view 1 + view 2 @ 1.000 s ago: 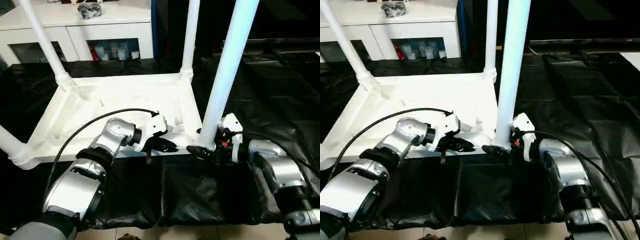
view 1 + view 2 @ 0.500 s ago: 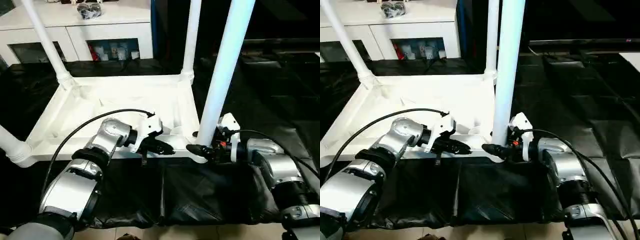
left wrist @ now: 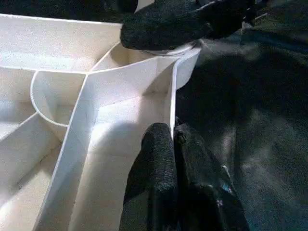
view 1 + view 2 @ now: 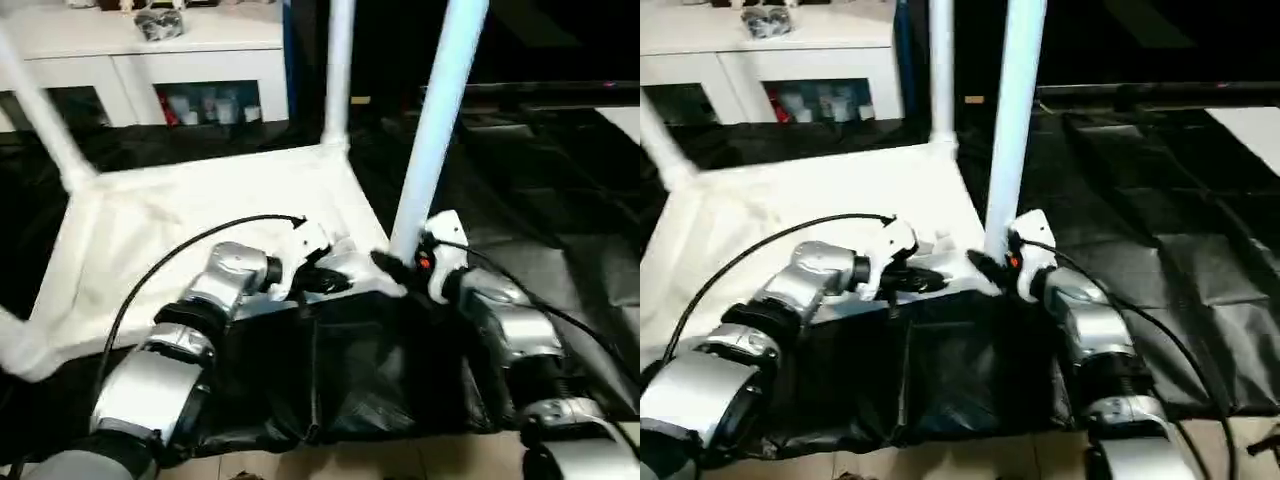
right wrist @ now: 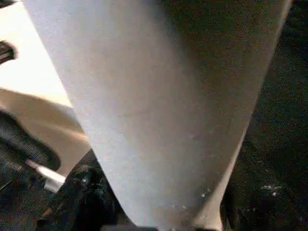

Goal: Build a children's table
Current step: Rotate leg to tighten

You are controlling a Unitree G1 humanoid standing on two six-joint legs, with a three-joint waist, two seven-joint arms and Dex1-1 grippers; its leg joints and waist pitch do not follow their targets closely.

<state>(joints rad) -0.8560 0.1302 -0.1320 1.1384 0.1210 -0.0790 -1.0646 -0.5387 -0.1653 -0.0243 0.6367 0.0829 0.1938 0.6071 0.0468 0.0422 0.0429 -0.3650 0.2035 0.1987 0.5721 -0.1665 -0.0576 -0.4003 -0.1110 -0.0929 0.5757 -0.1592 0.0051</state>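
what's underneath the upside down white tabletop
Black sheeting lies under the tabletop and spreads out around it. What lies below the sheeting, and the tabletop's downward face, is covered and cannot be seen.

surface: you have a work surface draped in black sheeting [image 4: 560, 200], wrinkled, hanging over the near edge
on it: white tabletop [image 4: 150, 235] lies upside down, ribbed underside up, directly on the sheeting
tabletop position: toward your left side, its near right corner at the sheeting's front edge
below: pale floor [image 4: 980, 460] shows under the hanging sheeting
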